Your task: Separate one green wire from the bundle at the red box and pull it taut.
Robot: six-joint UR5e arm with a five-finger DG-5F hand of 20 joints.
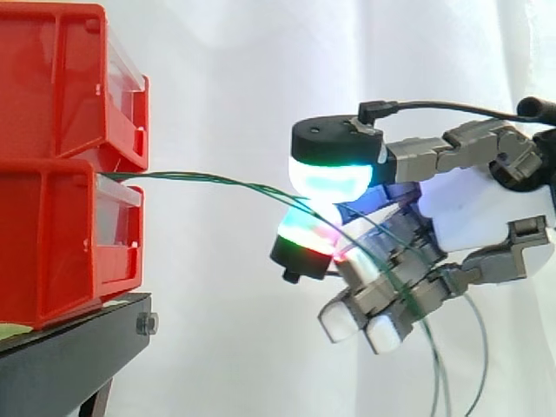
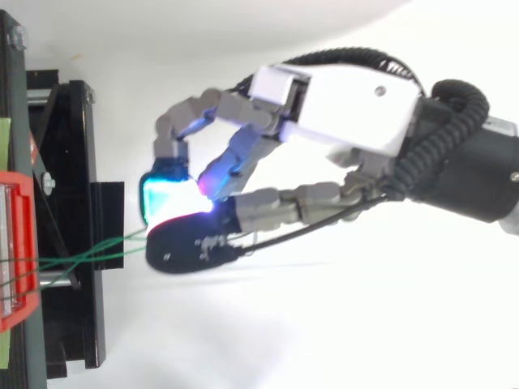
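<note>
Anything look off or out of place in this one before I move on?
Nothing spilled or damaged. One oddity: the green wires leave the red bins as a bunch, and more than one seems to reach the pinch of the hand; a strand also lies across its lower fingers.

— What carried the things?
— A black stand (image 1: 74, 347), with a bolt (image 1: 146, 324) at its front corner.
— And directly on it?
— The lower red bin (image 1: 65, 243) sat there, a second red bin (image 1: 61, 78) stacked on top.

Two red bins (image 1: 52, 95), one black stand (image 1: 69, 360), one hand (image 1: 486, 213), green wires (image 1: 191, 175) — several, exact number unclear.
</note>
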